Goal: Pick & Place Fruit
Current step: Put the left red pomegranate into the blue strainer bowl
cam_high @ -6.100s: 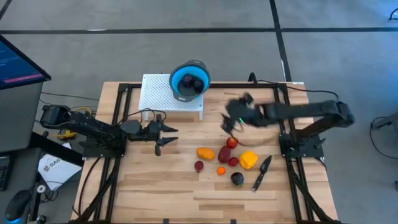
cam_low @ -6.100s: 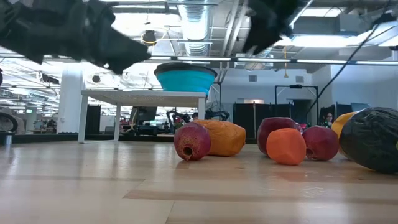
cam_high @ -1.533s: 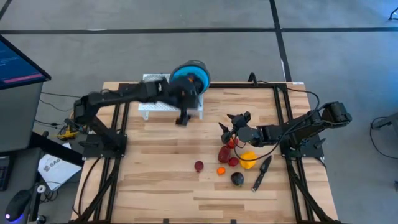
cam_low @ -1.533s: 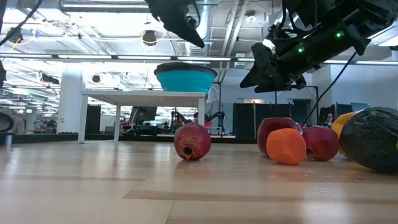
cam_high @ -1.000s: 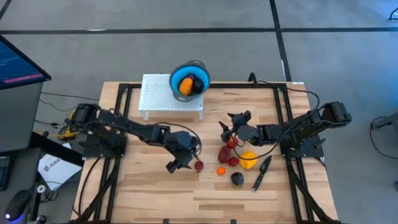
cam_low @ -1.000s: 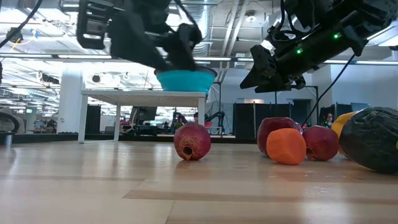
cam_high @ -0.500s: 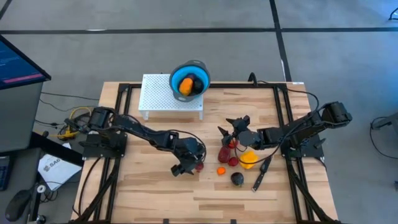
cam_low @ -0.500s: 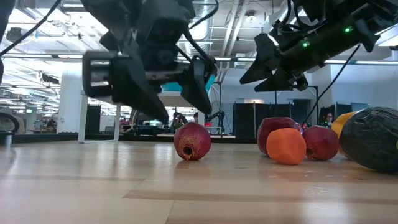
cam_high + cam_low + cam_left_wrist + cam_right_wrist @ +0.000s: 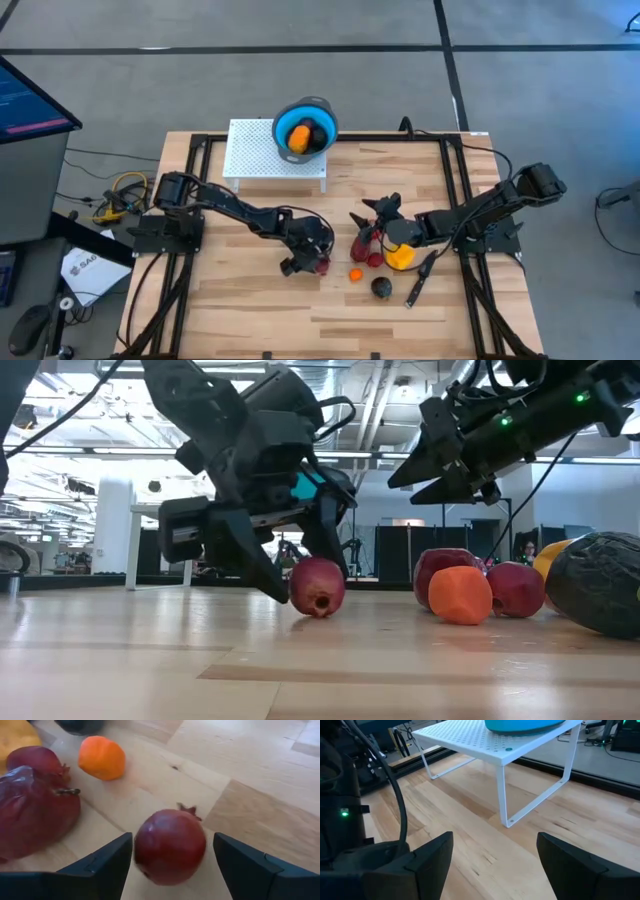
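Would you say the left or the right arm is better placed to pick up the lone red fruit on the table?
Left. The left gripper is open with the red fruit between its fingers; the right gripper hangs open above the other cluster.

High view looks straight down on the whole table (image 9: 250,300); low view sits at tabletop height, level, close to the red fruit (image 9: 317,587); left wrist view sees that same fruit nearer; right wrist view faces the white rack (image 9: 505,740), also seen from above.
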Tool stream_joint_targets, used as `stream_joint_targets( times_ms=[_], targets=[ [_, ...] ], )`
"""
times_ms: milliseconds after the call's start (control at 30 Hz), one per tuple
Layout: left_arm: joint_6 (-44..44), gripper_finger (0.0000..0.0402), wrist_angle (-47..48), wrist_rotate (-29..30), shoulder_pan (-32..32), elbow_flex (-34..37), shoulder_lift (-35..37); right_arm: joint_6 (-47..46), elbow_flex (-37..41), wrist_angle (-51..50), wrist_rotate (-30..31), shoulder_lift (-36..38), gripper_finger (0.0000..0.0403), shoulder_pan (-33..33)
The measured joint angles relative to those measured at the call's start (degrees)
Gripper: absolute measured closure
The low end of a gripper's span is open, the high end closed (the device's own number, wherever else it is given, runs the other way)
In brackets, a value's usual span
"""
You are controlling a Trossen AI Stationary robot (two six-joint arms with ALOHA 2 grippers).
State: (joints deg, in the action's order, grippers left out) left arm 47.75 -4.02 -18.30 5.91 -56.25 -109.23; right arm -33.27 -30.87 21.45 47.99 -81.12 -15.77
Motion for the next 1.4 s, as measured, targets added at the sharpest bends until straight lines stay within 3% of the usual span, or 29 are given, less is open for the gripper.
stream_joint_targets(
  times_ms=[700,800,967,1167,1300,1400],
  targets=[
    [-0.6,0.0202,-0.9,-0.1,0.2,0.0,-0.2,-0.4,0.0,-0.1,0.1,0.0,0.0121,0.2],
    [-4.7,0.0214,-0.9,0.2,0.2,0.0,0.8,-0.5,0.0,-0.1,0.1,0.0,0.0121,0.2],
    [-14.6,0.0209,-0.9,4.9,-0.1,0.1,8.0,-0.8,0.0,-0.3,0.1,0.0,0.0121,0.0],
    [-20.8,0.0213,-3.4,14.0,-2.3,0.2,22.2,-0.8,0.0,-0.3,0.1,0.0,0.0121,0.1],
    [-28.7,0.0206,-8.7,20.9,-9.0,0.1,28.8,-0.8,0.0,-0.3,0.1,0.0,0.0121,0.2],
    [-39.3,0.0197,-12.6,21.5,-17.4,0.1,30.6,-0.8,0.0,-0.3,0.1,0.0,0.0121,0.2]
  ],
)
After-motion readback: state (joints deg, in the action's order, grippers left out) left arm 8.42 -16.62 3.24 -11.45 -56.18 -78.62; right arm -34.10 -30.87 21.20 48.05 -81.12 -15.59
